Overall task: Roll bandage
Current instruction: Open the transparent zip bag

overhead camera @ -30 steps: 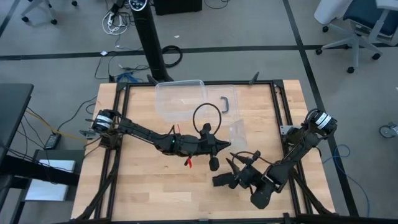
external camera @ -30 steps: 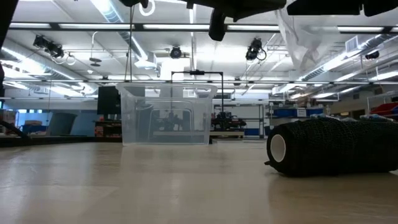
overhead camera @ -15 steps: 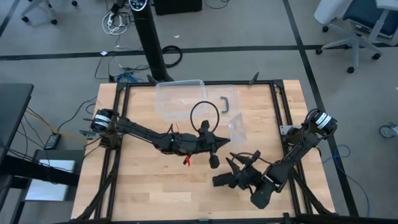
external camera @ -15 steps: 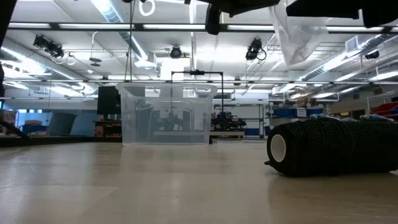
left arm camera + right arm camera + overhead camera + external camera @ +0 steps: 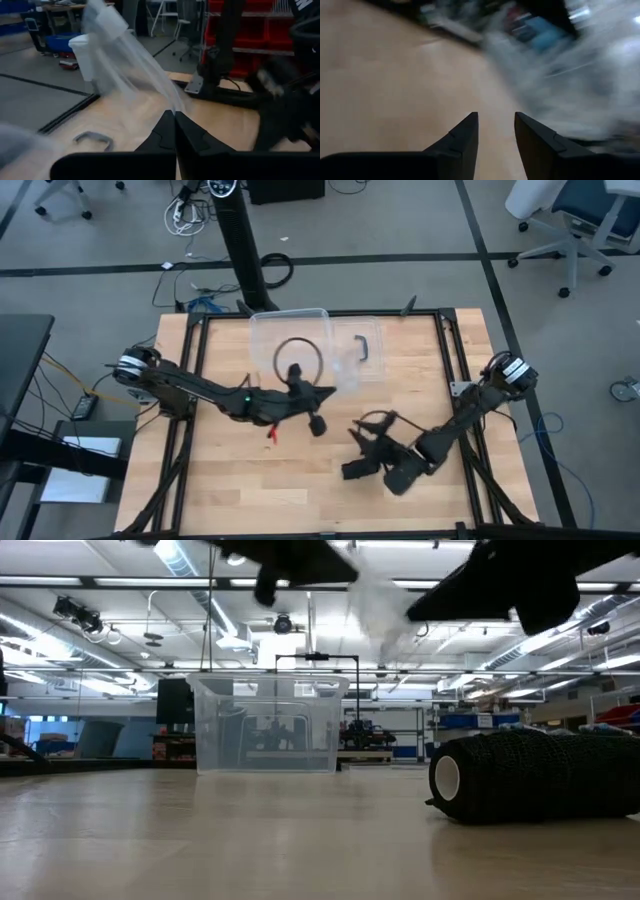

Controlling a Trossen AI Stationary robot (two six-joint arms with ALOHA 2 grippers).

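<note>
The bandage (image 5: 353, 470) is a black roll lying on its side on the table, near the front in the low view (image 5: 530, 775); no gripper touches it. My left gripper (image 5: 333, 393) is shut on a clear plastic bag (image 5: 346, 372) and holds it in the air in front of the clear box; the left wrist view shows the shut fingertips (image 5: 175, 116) with the bag (image 5: 125, 55) reaching away from them. My right gripper (image 5: 366, 434) hovers just beyond the roll, open, with nothing between its fingers (image 5: 495, 125). My left gripper pinches an edge of the clear bag (image 5: 172, 106) between its two fingertips, coming at it roughly level from the table's left. The bag is lifted clear of the table and streams away from the fingers, blurred.
A clear plastic box (image 5: 290, 340) stands at the table's far middle, also seen in the low view (image 5: 265, 725). Its lid with a black handle (image 5: 366, 346) lies to its right. Bare wood lies left and in front of the roll.
My left gripper has drawn back toward the table's left and a little toward the far edge, carrying the clear bag with it through the air. My right gripper has swung toward the left and far side, turning as it went. The bandage roll has stayed where it was.
</note>
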